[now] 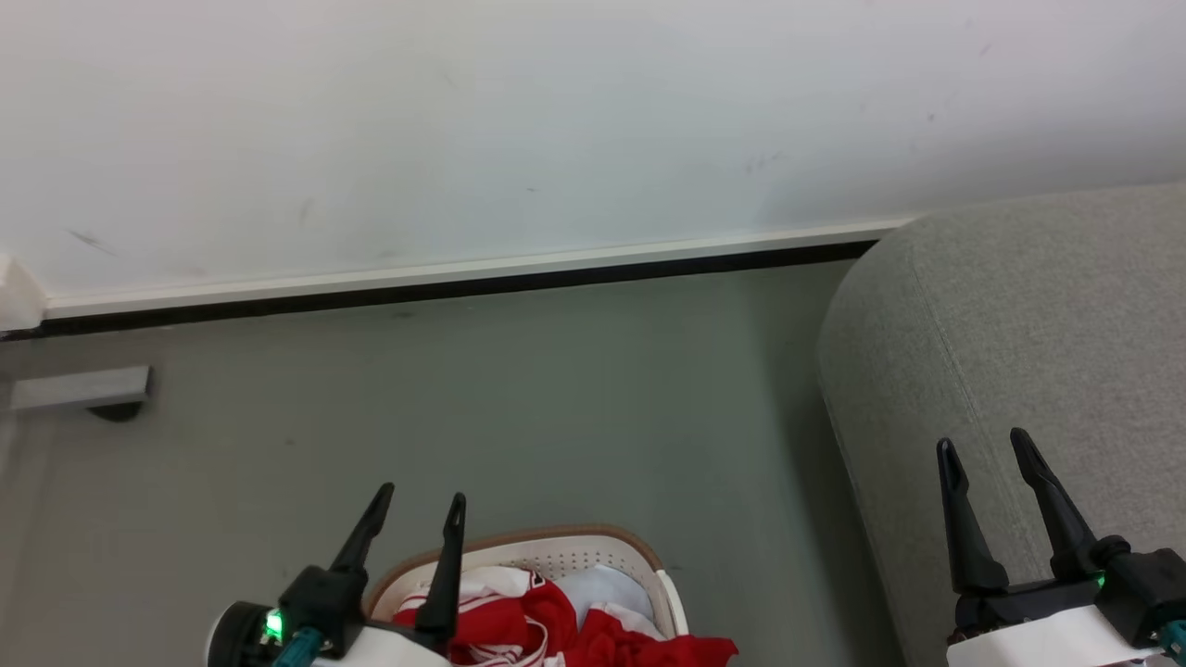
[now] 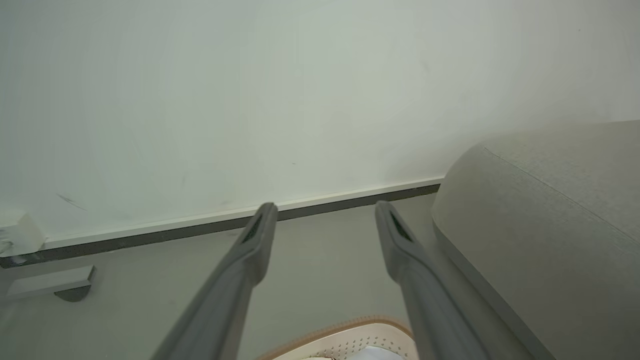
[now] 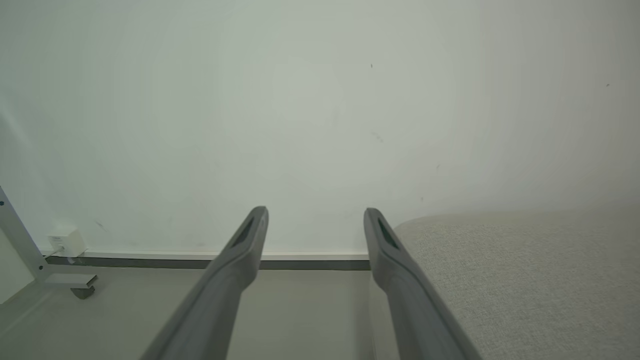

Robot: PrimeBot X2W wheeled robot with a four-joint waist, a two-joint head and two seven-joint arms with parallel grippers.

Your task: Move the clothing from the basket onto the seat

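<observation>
Clothing of soft red fabric with white stripes (image 1: 556,630) lies heaped inside the cream-white perforated plastic basket with a brown rim band (image 1: 565,534), and one red fold hangs over the basket's right edge. A pale patch among the red may be another piece or the basket's inner wall; the view cuts it off too low to tell. The basket stands on the grey-green floor (image 1: 556,398). To the basket's right, across a strip of floor, rises the large light-grey fabric seat with a stitched seam (image 1: 1038,324). The left gripper (image 1: 422,493) hovers above the basket's left side, its two dark fingers spread and holding nothing. The right gripper (image 1: 982,439) is well to the basket's right, in front of the seat's rounded side, fingers likewise spread and empty.
</observation>
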